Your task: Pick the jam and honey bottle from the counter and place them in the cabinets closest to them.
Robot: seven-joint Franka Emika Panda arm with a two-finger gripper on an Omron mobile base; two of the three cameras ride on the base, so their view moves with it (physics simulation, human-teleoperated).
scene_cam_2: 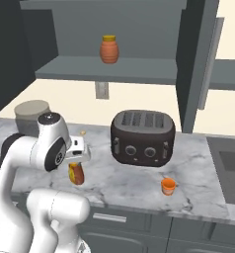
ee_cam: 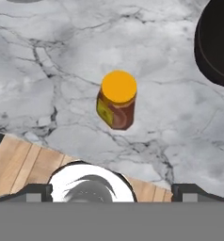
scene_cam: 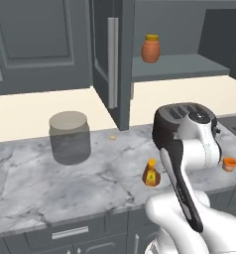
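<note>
Honey bottle point(ee_cam: 116, 100) stands upright on the counter point(ee_cam: 62, 61), straight ahead of the gripper point(ee_cam: 112, 192) in the hand view, yellow cap facing the camera. The fingertips point(ee_cam: 36, 192) sit spread wide apart at either side, nothing between them, well clear of the bottle. Off beyond the bottle's side, the dark toaster point(scene_cam_2: 142, 137). The jam point(scene_cam_2: 168, 186) sits past the toaster, near the counter's front edge. Above, an orange pot point(scene_cam_2: 109, 49) on the open cabinet shelf point(scene_cam_2: 114, 69).

Rendered home kitchen: marbled stone counter point(scene_cam: 50, 183) over dark grey drawers point(scene_cam: 65, 233), dark wall cabinets point(scene_cam: 35, 44) with bar handles, black toaster point(scene_cam_2: 142, 137), sink edge point(scene_cam_2: 228, 168).
</note>
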